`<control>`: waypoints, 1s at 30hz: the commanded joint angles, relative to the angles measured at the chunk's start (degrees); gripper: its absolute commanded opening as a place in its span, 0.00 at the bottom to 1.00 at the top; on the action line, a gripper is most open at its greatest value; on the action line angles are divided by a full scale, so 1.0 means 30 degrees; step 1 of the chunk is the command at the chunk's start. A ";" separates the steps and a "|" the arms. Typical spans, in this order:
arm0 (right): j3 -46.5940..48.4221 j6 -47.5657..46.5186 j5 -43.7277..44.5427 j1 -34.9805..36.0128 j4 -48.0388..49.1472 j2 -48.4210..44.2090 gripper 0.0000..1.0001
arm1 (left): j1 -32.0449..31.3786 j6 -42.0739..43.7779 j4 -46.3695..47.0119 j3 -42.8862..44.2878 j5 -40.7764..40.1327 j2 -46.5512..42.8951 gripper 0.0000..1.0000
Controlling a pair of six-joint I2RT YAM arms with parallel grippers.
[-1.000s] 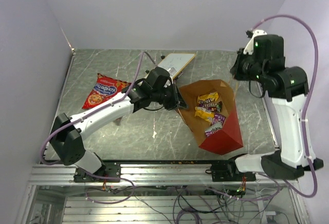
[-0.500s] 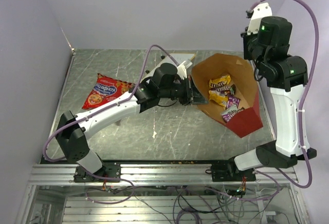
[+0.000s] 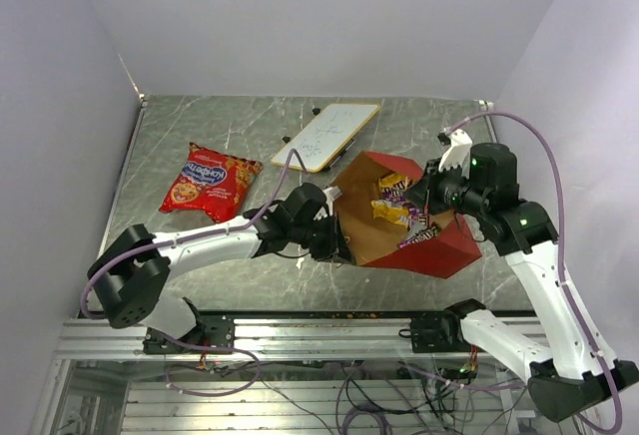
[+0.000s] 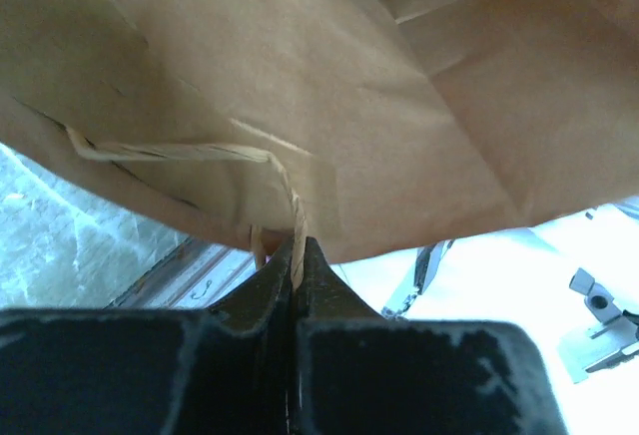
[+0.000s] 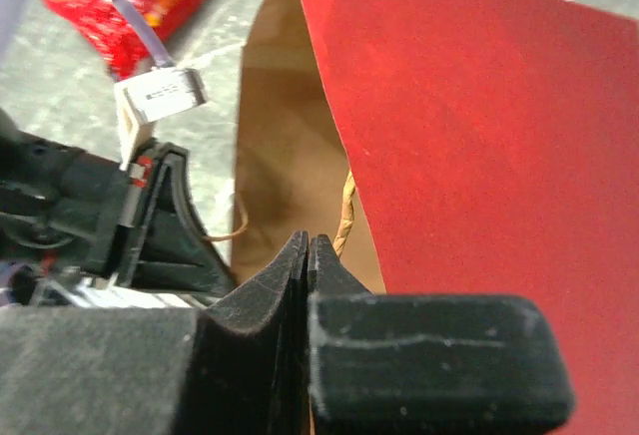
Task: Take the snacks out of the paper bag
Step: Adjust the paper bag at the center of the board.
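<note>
The paper bag [image 3: 419, 245], red outside and brown inside, is held tilted between both arms with its mouth facing left and up. Several small candy packets [image 3: 394, 201], yellow, brown and purple, lie inside it. My left gripper [image 3: 334, 245] is shut on the bag's tan cord handle [image 4: 180, 151] at the left rim; the jaws [image 4: 297, 245] pinch the cord. My right gripper [image 3: 427, 206] is shut [image 5: 308, 243] at the other rim, where a cord handle [image 5: 346, 211] runs into its tips. The red chip bag [image 3: 210, 181] lies on the table to the left, outside the paper bag.
A white board [image 3: 324, 136] with scribbles and a marker lies at the back behind the bag. The grey marble table [image 3: 195, 218] has walls at the left and back. The aluminium rail [image 3: 300, 330] with the arm bases runs along the near edge.
The paper bag has come down and toward the near edge from its raised spot at the right. The right arm has lowered with it, and the left gripper has pulled back toward me.
</note>
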 commanded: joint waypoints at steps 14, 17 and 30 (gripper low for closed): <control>0.5357 0.2557 0.0572 -0.0036 -0.2133 0.0379 0.00 | -0.1990 0.3750 -0.3813 0.2956 -0.2025 -0.2187 0.30; 0.5209 0.0888 0.0073 -0.0018 -0.1799 -0.0089 0.00 | -0.2178 0.3056 -0.2145 0.2176 -0.1333 -0.1971 0.25; 0.3035 -0.4342 -0.1763 -0.0021 -0.0239 -0.1405 0.00 | -0.3564 0.2840 -0.0868 0.1604 -0.1712 -0.0280 0.19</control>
